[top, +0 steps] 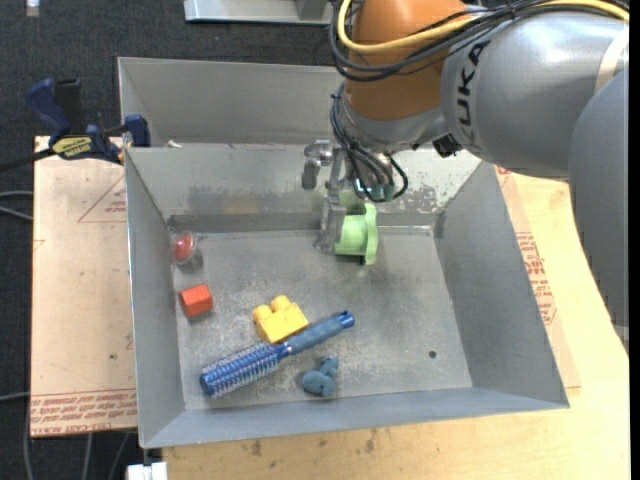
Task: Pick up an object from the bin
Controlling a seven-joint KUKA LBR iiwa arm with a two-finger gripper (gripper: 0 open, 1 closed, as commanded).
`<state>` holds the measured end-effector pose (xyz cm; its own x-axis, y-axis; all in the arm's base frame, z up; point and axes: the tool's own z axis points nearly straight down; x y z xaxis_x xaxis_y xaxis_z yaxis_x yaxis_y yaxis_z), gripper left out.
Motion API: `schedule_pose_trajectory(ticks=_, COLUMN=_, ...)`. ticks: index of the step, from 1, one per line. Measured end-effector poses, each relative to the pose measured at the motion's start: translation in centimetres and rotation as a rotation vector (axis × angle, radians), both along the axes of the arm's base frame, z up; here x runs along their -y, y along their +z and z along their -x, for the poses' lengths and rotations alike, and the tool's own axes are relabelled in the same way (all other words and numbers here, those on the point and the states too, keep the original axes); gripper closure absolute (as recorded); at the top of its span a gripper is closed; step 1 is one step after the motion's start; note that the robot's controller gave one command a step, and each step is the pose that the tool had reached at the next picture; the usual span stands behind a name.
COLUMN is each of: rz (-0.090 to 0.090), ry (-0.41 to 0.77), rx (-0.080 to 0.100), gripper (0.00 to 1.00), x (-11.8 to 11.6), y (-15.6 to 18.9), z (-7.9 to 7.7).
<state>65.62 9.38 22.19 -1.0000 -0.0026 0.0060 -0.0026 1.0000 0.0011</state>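
Nearest the front wall of the grey metal bin (152,298) lies a small slate-blue lumpy thing (321,378), and just behind it a blue plastic brush with a bristled head and a smooth round handle (275,353) stretches slantwise across the floor, head to the left and handle tip to the right. Touching the brush on its far side sits a yellow plastic building block with a raised stud (279,318). Well to the left of these, an orange cube (196,300) stands alone, and farther back near the left wall is a small red rounded thing with a clear shell (183,248). At the back middle of the bin, close to the rear wall and well apart from the front group, is a pale green plastic piece with a rounded body (360,238). The gripper (345,233) hangs right at this green piece, its metal part just against the piece's left side, beneath the arm's orange cover (400,28) and dark cables; whether it is clenched on the piece or released cannot be told from this angle
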Motion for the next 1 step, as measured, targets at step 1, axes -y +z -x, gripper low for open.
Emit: schedule_pose_trajectory(ticks=1, rz=-0.001, ry=0.044, rx=-0.004, gripper=0.0, x=-5.27, y=-8.79, z=6.71)
